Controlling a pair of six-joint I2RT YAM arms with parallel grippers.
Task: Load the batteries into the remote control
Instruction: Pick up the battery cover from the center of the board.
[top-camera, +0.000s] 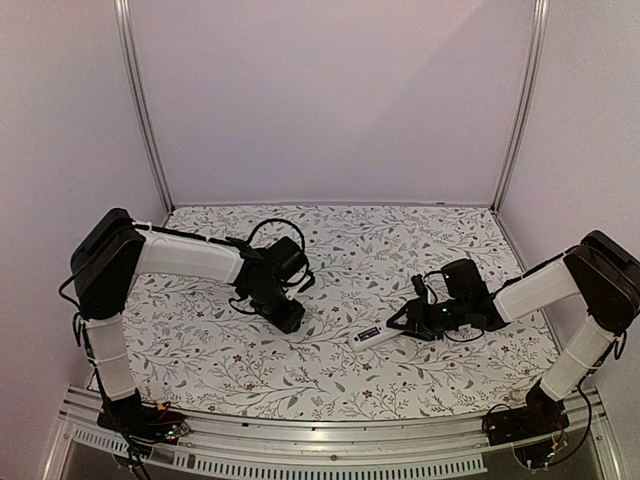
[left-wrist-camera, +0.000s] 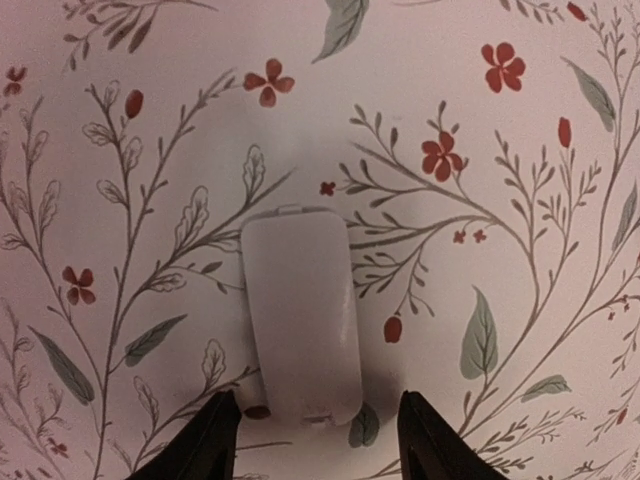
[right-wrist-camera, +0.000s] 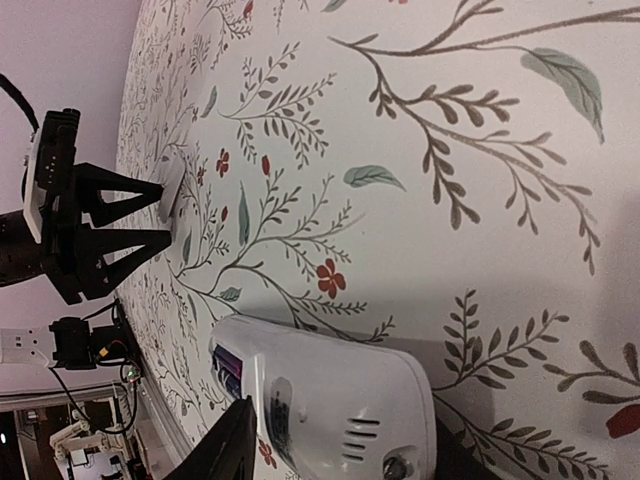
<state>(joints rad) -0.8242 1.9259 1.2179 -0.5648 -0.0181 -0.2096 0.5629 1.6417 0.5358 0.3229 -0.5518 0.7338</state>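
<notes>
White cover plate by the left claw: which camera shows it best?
Left wrist: the white cover plate lies flat on the cloth, its whole outline visible between the open left claw's fingers. Right wrist shows only an edge-on sliver; top external hides it under that claw.

The remote control (top-camera: 377, 336) is a slim white plastic bar lying flat on the floral desk, right of centre. It is set on a slant, with its left end nearer the front edge. Its right end sits between the fingers of the right end effector (top-camera: 407, 323); whether they press on it cannot be told. Up close it shows an open battery compartment with dark batteries in it, an oval slot and a few short slits. Well apart to the left lies a white battery cover (left-wrist-camera: 300, 315). It is a flat rounded rectangle with a small tab at its far end, and its near end rests untouched between the spread fingers of the left end effector (left-wrist-camera: 318, 402).
</notes>
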